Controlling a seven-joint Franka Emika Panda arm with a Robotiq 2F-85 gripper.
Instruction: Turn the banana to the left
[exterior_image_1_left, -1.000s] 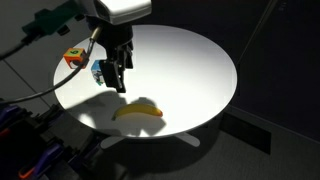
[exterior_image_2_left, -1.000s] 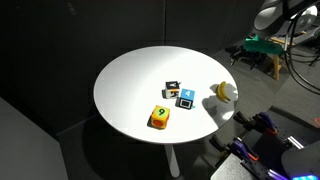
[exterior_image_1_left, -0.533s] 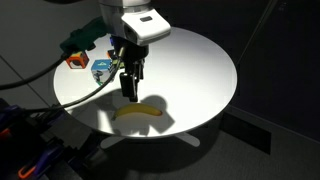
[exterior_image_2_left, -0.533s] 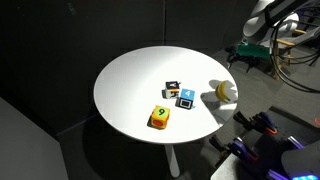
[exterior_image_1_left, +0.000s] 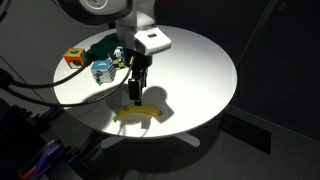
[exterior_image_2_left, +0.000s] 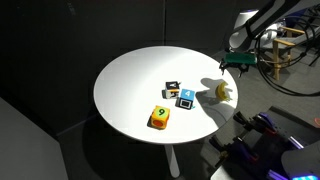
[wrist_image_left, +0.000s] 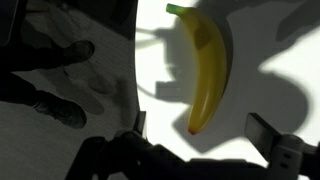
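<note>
The banana (exterior_image_1_left: 138, 113) is a curved yellow fruit lying near the front edge of the round white table (exterior_image_1_left: 190, 60). It also shows in an exterior view (exterior_image_2_left: 224, 92) at the table's right edge and in the wrist view (wrist_image_left: 204, 70), with a green stem end at the top. My gripper (exterior_image_1_left: 134, 93) hangs just above the banana with its fingers open and empty. In the wrist view the open fingers (wrist_image_left: 200, 135) straddle the banana's lower tip. In an exterior view the gripper (exterior_image_2_left: 238, 62) is above the banana.
Several small coloured cubes stand on the table: an orange one (exterior_image_1_left: 73, 58), a blue one (exterior_image_1_left: 101, 69), and in an exterior view a yellow one (exterior_image_2_left: 160, 117), a blue one (exterior_image_2_left: 186, 98) and a dark one (exterior_image_2_left: 172, 88). Cables and equipment stand off the table (exterior_image_2_left: 270, 140).
My gripper has moved mostly down to just above the banana. The banana and cubes have not moved.
</note>
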